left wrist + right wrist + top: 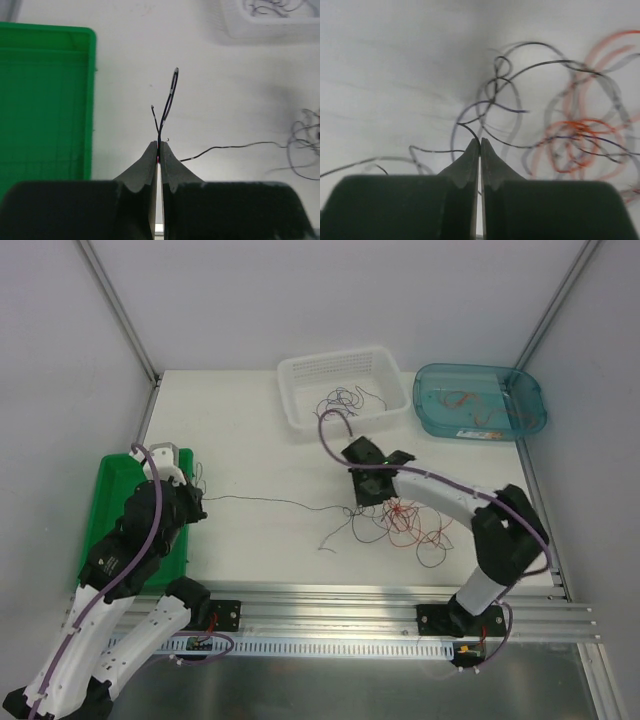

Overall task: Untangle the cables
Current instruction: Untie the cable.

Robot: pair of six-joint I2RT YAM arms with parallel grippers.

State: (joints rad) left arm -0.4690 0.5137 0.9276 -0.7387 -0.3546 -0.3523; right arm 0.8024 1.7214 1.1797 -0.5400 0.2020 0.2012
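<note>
A loose tangle of thin black, red and orange cables [395, 523] lies on the white table right of centre. My right gripper [368, 502] is shut on a black cable at the tangle's left edge; the right wrist view shows the strand [470, 131] pinched at the tips [480, 142], with orange loops [580, 135] to the right. My left gripper [197, 498] is shut on a black cable [167, 107] whose ends stick up past the tips [159, 145]. That cable [270, 502] runs slack across the table from the left gripper toward the tangle.
A green tray [105, 510] lies under the left arm at the table's left edge. A white basket [296, 390] holding several black cables stands at the back centre. A teal tub [530, 410] with orange cables stands at the back right.
</note>
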